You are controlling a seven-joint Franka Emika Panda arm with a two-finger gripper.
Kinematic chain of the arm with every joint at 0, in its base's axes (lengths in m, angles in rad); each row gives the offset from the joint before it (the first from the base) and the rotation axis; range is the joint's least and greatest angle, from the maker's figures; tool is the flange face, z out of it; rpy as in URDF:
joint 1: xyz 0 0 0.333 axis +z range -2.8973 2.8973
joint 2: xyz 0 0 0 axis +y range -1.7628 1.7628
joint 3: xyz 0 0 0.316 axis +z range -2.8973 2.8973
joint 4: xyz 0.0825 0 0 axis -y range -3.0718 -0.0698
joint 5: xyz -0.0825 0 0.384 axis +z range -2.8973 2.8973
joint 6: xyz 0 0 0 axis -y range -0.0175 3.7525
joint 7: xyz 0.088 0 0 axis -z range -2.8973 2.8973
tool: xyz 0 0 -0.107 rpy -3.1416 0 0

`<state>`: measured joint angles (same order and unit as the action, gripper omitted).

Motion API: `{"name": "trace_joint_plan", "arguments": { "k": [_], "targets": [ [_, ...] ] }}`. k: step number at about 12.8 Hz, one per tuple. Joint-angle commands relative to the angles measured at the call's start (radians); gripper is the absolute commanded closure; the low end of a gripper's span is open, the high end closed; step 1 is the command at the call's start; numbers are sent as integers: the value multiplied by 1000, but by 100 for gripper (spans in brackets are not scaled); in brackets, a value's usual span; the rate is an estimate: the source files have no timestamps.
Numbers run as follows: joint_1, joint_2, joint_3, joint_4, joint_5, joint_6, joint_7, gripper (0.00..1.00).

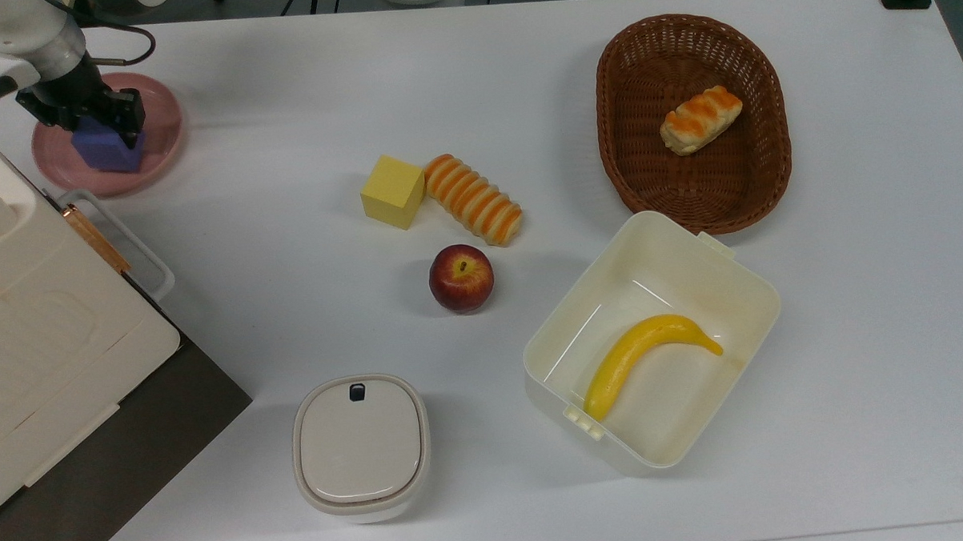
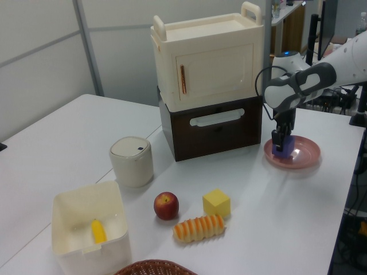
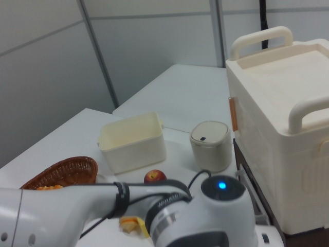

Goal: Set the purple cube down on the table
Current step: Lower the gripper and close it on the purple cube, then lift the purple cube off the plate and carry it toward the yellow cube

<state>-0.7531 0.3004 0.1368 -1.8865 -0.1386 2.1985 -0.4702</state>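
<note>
- We have our gripper (image 1: pixel 96 124) lowered over the purple cube (image 1: pixel 107 154), which sits on the pink plate (image 1: pixel 160 133) near the table's (image 1: pixel 283 93) far-left corner in the top view.
- In the top view and the left view, our fingers straddle the cube on two opposite sides; they already press its faces.
- The cube is tilted and slightly raised off the plate, so we judge we are just past the grasp step: cube held, lift just begun.
- Next we need to go on with a straight lift high enough to pass the plate's raised rim.
- After that we carry it to bare table. In the top view, open surface lies just to the right of the plate, well short of the yellow cube (image 1: pixel 392 191) and the striped bread roll (image 1: pixel 472 199).
- We should keep off the cream cabinet (image 2: pixel 206 54) beside the plate, then set the cube down flat and let go.
</note>
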Motion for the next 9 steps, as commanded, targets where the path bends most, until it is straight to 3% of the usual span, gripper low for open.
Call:
{"name": "trace_joint_plan", "arguments": {
  "k": [1,3,6,8,9],
  "targets": [
    [40,-37,82,76,-9,-129,27,80],
    [89,-37,148,90,-9,-128,170,79],
    [242,-26,159,90,-7,-100,342,71],
    [329,-1,159,90,-13,-45,454,32],
    [340,3,159,90,-15,-40,476,1]
  ]
}}
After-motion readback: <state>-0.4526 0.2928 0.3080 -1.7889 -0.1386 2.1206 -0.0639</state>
